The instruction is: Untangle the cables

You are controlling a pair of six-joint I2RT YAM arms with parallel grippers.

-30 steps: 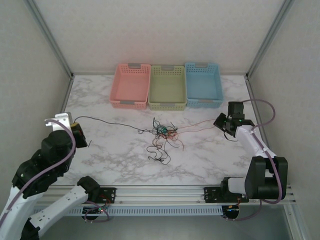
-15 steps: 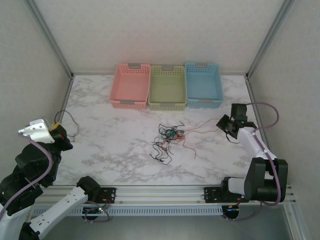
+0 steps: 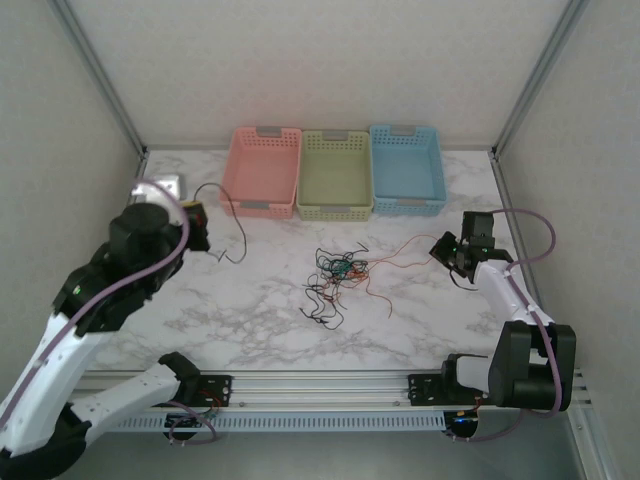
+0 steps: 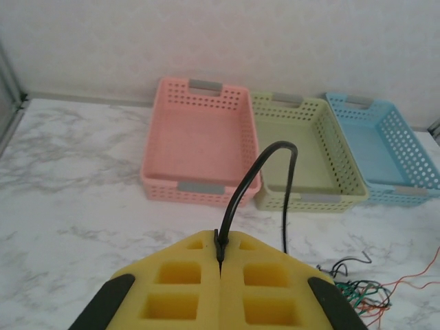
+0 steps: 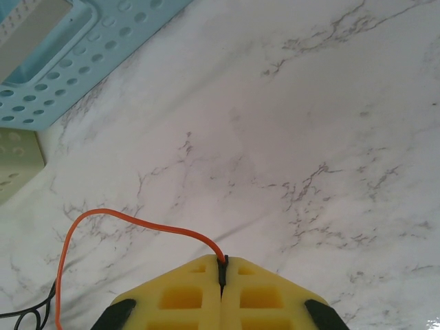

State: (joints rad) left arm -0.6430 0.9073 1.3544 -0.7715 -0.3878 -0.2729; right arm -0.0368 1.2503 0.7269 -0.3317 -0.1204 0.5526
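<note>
Marble tabletop [image 3: 250, 320], tangled cables [image 3: 335, 270], pale walls [image 3: 320, 60]

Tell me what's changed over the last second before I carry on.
The left tool pulled its black cable clear of the tangle, drew back left, then swung forward toward the pink basket, still shut on it. The tangle shifted slightly right. The right tool barely moved, still shut on the orange cable.
</note>
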